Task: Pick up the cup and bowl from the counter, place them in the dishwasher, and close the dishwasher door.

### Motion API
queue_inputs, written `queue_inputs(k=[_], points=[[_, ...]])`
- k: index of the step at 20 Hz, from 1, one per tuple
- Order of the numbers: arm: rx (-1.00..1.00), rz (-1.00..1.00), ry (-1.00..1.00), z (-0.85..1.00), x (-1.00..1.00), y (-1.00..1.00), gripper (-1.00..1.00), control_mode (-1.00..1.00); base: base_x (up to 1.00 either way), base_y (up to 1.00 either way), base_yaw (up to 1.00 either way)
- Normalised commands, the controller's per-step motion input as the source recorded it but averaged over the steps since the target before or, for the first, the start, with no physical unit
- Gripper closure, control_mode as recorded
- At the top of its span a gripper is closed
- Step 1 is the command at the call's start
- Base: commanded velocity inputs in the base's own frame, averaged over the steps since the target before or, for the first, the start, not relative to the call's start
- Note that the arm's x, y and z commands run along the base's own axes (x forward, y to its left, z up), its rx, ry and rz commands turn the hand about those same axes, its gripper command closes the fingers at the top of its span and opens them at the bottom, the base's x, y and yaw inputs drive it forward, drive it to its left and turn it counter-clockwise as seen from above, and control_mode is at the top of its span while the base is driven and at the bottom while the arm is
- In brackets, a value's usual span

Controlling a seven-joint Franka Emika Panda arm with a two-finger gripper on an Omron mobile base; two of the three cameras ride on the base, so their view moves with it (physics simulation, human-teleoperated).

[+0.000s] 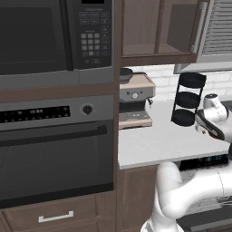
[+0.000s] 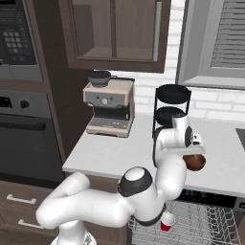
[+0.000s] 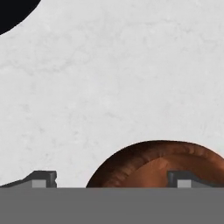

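From the left base view, the pincer (image 1: 199,126) hangs at the right edge of the picture, over the counter (image 1: 154,140), with the black three-tier rack (image 1: 188,99) just behind it. Its fingertips are cut off here, so their stance cannot be read from this side. Below the pincer, under the counter's edge, the dishwasher (image 1: 204,162) shows its dark top strip.

From the right base view, the bowl (image 2: 195,162) sits directly under the pincer, on the counter near its front edge. The wrist blocks the fingers, and I cannot tell whether they touch the bowl. Well below the pincer, the cup (image 2: 167,221) already stands in the wire rack (image 2: 201,225) of the open dishwasher, so the bowl appears to be the piece left to fetch.

In the hand view, the two fingertips (image 3: 43,178) stand wide apart. The bowl lies off-centre between them: its rim passes between the tips, with the right-hand one over the bowl's inside, while bare counter fills the space out to the left-hand tip.

That offset looks like the main risk. If the fingers come down as they stand, one tip may land on the glossy inside and skid, tipping the bowl or nudging it toward the counter's edge and off. A closure on only the near wall could also pinch weakly, and the bowl might slip during the carry. The black rack close behind leaves little room to swing.
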Motion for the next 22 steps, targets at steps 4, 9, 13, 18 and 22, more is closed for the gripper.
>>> queue_inputs(k=[4,9,13,18,22], points=[[0.0,0.0,0.0,-0.21,0.0,-0.01,1.0,-1.0,0.0,0.0,0.0],[0.0,0.0,0.0,-0.14,-0.05,0.0,1.0,-1.0,0.0,0.0,0.0],[0.0,0.0,0.03,-0.01,-0.18,0.03,1.0,-1.0,0.0,0.0,0.0],[0.01,0.0,0.0,0.02,-0.67,0.02,1.0,-1.0,0.0,0.0,0.0],[0.21,-0.04,0.0,0.2,-1.0,-0.06,1.0,-1.0,0.0,0.0,0.0]])
